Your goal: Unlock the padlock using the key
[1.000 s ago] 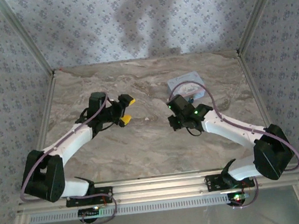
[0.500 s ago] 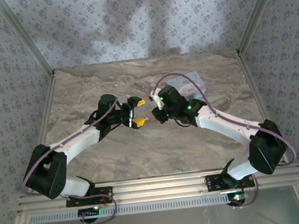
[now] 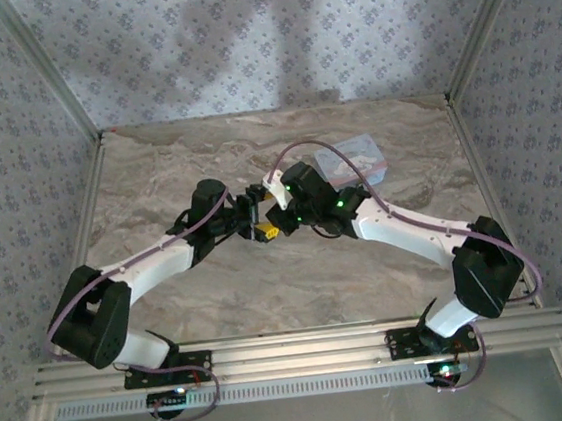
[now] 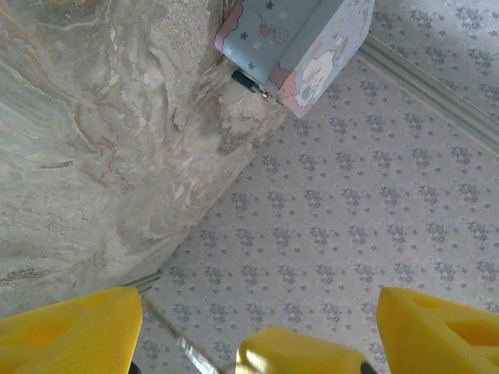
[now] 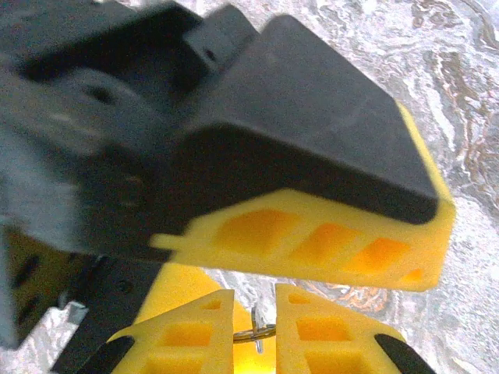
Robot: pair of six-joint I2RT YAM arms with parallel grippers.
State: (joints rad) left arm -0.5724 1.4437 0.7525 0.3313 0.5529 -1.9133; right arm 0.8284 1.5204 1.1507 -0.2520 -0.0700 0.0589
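1. While the left gripper stands spread apart, the right gripper pinches a thin silvery loop.
2. What seems the padlock, tiny, dark and silver-tipped, lies on the counter just beside the tin.

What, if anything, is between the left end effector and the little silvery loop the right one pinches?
Nothing visible. The right end effector is shut on the silvery loop; the left end effector, fingers open, sits close by, with only air between them.

Padlock just beside tin, on table.
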